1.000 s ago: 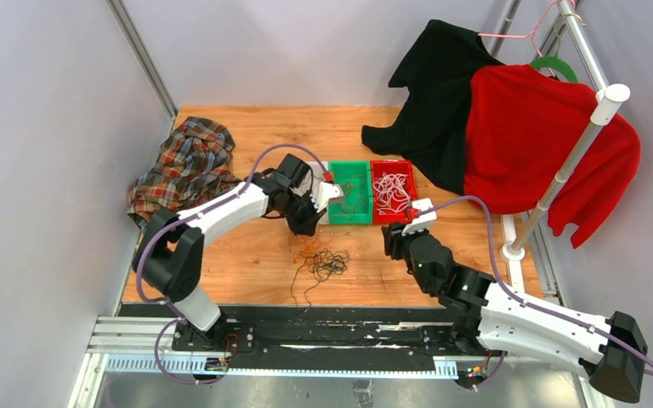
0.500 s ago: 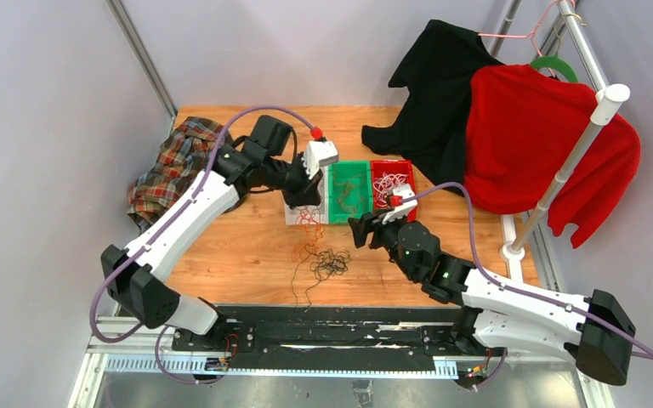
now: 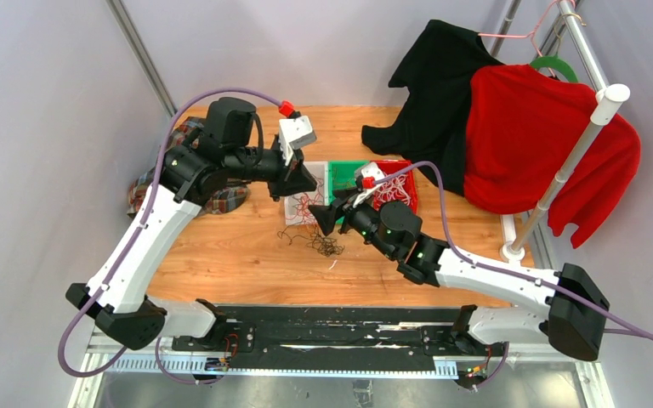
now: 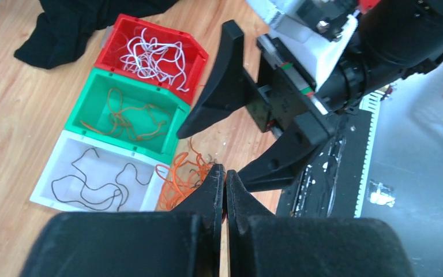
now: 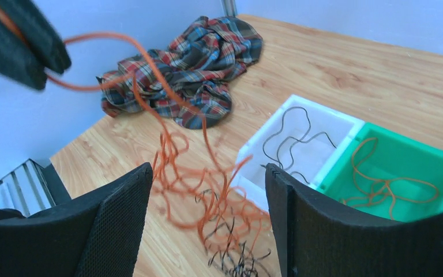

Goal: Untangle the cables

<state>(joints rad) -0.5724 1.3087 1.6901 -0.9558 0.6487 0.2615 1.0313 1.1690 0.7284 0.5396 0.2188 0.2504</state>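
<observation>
The black cables lie as a tangle on the wood in front of the bins. My left gripper (image 3: 302, 180) is shut on an orange cable and holds it up; the strand runs from its fingers (image 5: 20, 40) down into the orange loops (image 5: 207, 190). In the left wrist view the left gripper (image 4: 225, 173) has its tips pressed together above the orange loops (image 4: 176, 179). My right gripper (image 3: 323, 219) is open, high over the table, its fingertips on either side of the hanging orange strands (image 5: 207, 167). Black strands (image 5: 236, 259) lie beneath.
Side by side stand a white bin (image 4: 101, 151) with a black cable, a green bin (image 4: 138, 88) with orange cable and a red bin (image 4: 161, 33) with white cables. A plaid shirt (image 5: 196, 75) lies at the back left. Black (image 3: 442, 93) and red (image 3: 536, 136) garments hang on a rack at right.
The left arm has risen, drawing the orange cable up out of the tangle. The right arm has moved left to the tangle and opened its jaws wide.
</observation>
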